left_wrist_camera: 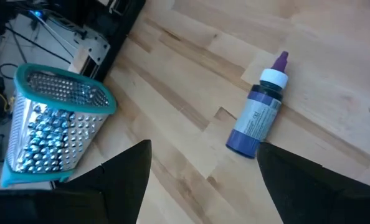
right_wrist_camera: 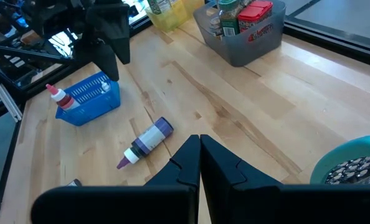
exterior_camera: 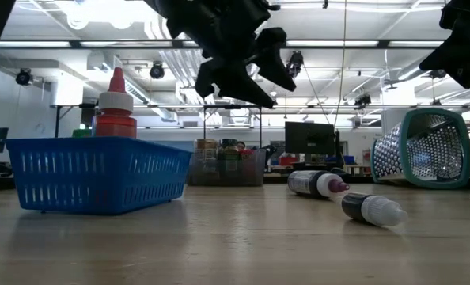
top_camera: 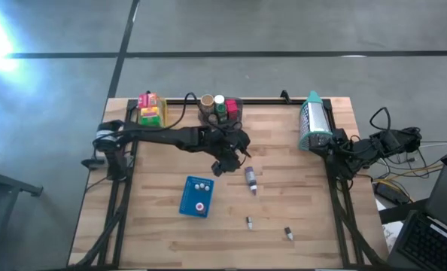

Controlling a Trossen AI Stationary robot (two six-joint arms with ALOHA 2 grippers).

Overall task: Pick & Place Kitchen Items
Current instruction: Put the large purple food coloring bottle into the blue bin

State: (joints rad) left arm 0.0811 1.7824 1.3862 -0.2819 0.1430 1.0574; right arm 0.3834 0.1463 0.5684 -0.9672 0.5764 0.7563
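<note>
Nearest you on the pale wooden table [top_camera: 163,218], two tiny white-grey bottles [top_camera: 249,222] lie apart toward the right. Farther in, to the left of centre, your flat blue slatted plastic tray [top_camera: 196,197] carries a small red-bodied, white-capped bottle [exterior_camera: 115,109]. Just right of it a purple-labelled squeeze bottle with a purple tip [left_wrist_camera: 258,114] lies on its side on the bare wood, touching nothing. Above it and a little beyond, your left gripper [top_camera: 231,159] hangs clear of the table, its dark fingers [left_wrist_camera: 119,171] spread well apart and holding nothing. At the right edge your right gripper [right_wrist_camera: 200,147] waits with its fingers pressed together, empty, beside a teal-rimmed steel grater [top_camera: 312,120] on its side. Along the far edge stand the yellow bin [top_camera: 151,110] and the grey bin of jars and packets [right_wrist_camera: 250,34].
</note>
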